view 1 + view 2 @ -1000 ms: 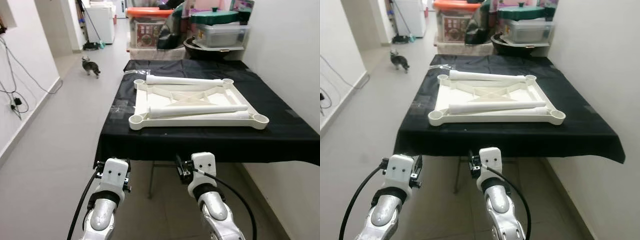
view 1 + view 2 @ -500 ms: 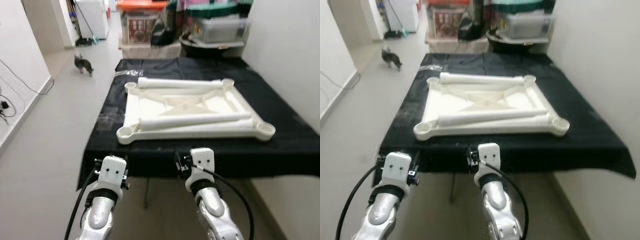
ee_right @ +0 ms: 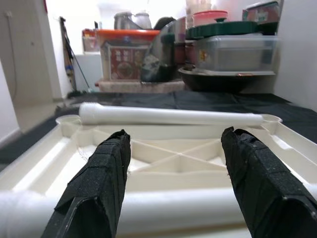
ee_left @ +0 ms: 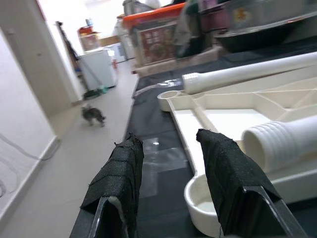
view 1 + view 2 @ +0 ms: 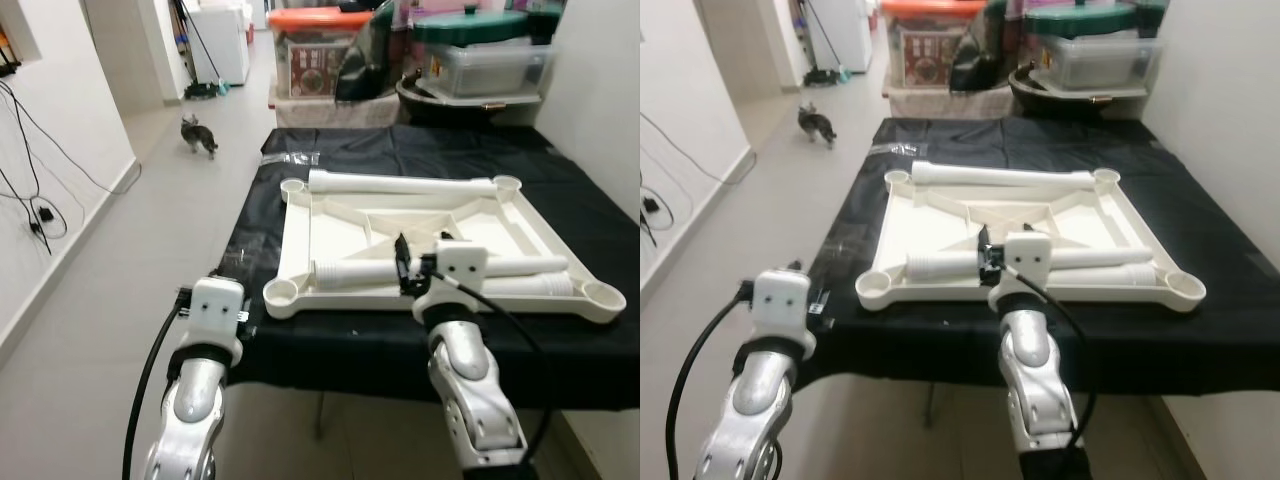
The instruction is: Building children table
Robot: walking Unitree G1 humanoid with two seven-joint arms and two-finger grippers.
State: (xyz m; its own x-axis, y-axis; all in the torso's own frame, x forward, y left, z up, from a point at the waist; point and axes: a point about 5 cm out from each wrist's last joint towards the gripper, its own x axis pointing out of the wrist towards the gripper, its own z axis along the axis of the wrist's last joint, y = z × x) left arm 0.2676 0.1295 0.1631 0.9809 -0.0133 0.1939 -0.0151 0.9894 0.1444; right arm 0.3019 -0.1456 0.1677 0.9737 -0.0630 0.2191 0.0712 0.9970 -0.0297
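Black-draped table (image 5: 400,345) at centre: spread-fingered right gripper (image 3: 178,183) approaches the near leg (image 5: 345,273), likely grasping next; left gripper (image 4: 173,183) spread, empty.

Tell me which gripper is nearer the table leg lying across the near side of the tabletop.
Right. The right gripper hangs open just over that near leg, fingers pointing forward. The left gripper, also open, is off the upturned tabletop's near-left corner, beside the leg's threaded end.
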